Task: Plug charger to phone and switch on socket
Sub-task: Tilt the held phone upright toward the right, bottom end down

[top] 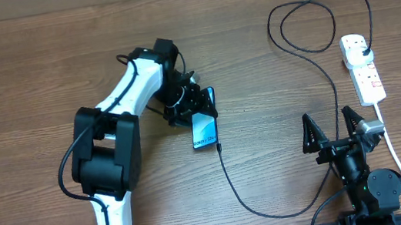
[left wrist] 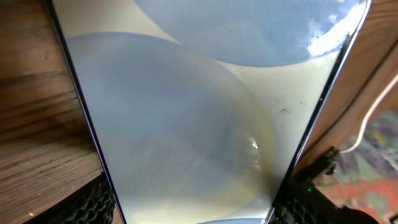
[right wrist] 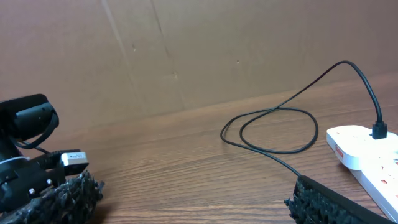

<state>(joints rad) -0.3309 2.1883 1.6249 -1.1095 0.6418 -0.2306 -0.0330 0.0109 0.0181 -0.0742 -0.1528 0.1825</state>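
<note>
Wooden tabletop fills the overhead view. My left gripper is clamped on the phone, which sits tilted near the table centre with its lit screen up. The charger runs from the phone's near end, curves toward the near edge, rises to a loop at the far right, and ends at its plug, seated in the socket at the right. The connector tip touches the phone's near edge; full seating cannot be confirmed. My right gripper stands just left of the socket's near end, spread wide and holding nothing. The cable passes between its fingers as seen from above; contact cannot be told.

Left wrist view: the phone screen fills the frame, pinched edge to edge between my fingers.

Right wrist view: my fingers stand far apart with nothing between them. The cable loop lies ahead, with the socket at the right.

Procedure, as judged:
1. Hold the phone steady so the connector is not strained.
2. Lift the right gripper off the cable line before moving.
3. Bring its fingers together into one blunt tip.
4. Press straight down at the socket's red marks beside the plug.
</note>
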